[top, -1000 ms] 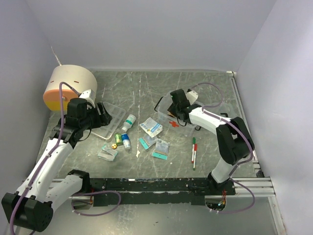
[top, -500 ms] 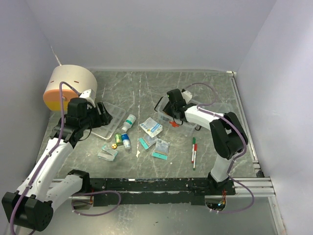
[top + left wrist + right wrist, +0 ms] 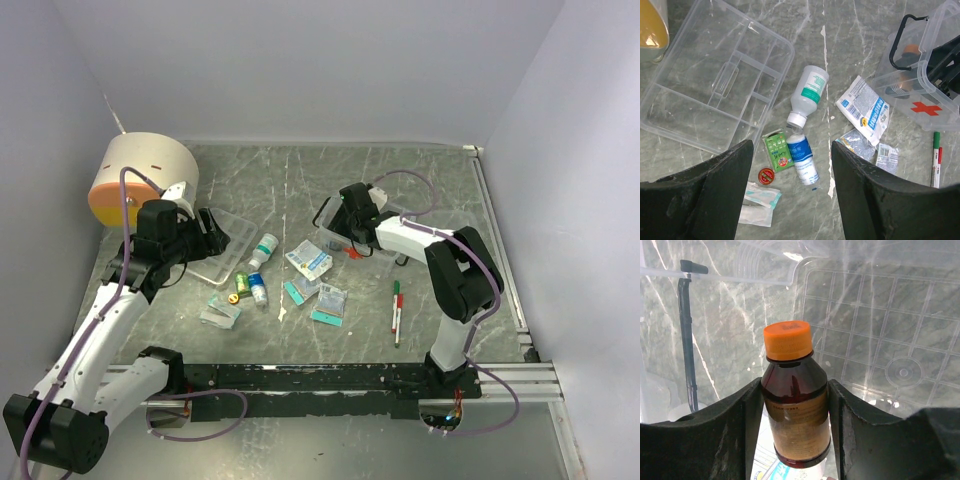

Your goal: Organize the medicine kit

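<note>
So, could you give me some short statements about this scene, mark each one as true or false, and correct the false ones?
1. The brown bottle is between the right fingers. True.
2. The left fingers hold the white bottle. False: they are open and empty, and the bottle lies on the table.
3. The clear tray lies outside the medicine kit. True.
4. The pen is inside the kit. False: it lies on the table beside it.

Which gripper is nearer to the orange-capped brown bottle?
Right. The right gripper flanks the brown bottle inside the medicine kit; the left gripper hovers far away, near the compartment tray.
</note>
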